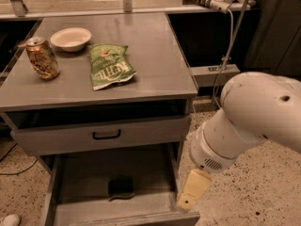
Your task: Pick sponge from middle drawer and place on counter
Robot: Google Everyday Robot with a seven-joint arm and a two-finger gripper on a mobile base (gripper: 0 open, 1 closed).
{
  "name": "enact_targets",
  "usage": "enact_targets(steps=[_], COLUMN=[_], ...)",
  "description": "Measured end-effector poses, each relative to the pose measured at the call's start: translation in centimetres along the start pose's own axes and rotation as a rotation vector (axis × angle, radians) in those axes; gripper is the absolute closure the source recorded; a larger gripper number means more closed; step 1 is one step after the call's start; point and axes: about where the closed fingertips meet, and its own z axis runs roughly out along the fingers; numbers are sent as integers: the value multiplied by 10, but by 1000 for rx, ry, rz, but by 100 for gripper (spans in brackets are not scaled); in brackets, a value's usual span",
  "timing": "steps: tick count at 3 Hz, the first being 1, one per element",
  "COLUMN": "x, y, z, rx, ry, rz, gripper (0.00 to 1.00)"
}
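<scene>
The sponge (121, 188) lies dark face up on the floor of the open middle drawer (80, 182), near its front middle. The drawer is pulled out at the bottom of the cabinet. The counter (155, 55) is the grey cabinet top above it. My gripper (192, 197) hangs from the white arm (244, 121) just outside the drawer's right front corner, to the right of the sponge and apart from it. It holds nothing that I can see.
On the counter stand a green chip bag (110, 67), a drink can (42, 58) and a white bowl (70, 37). A closed drawer front with a black handle (106, 134) sits above the open drawer. A cable and power strip (214, 1) hang at the back right.
</scene>
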Motion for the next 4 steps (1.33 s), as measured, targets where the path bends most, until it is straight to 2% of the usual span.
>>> enact_targets(steps=[2, 3, 4], x=[0, -21, -60], y=[0, 5, 10], z=[-3, 31, 89], rx=[8, -15, -58], ry=[0, -60, -167], rz=[-1, -19, -57], gripper=[0, 0, 0])
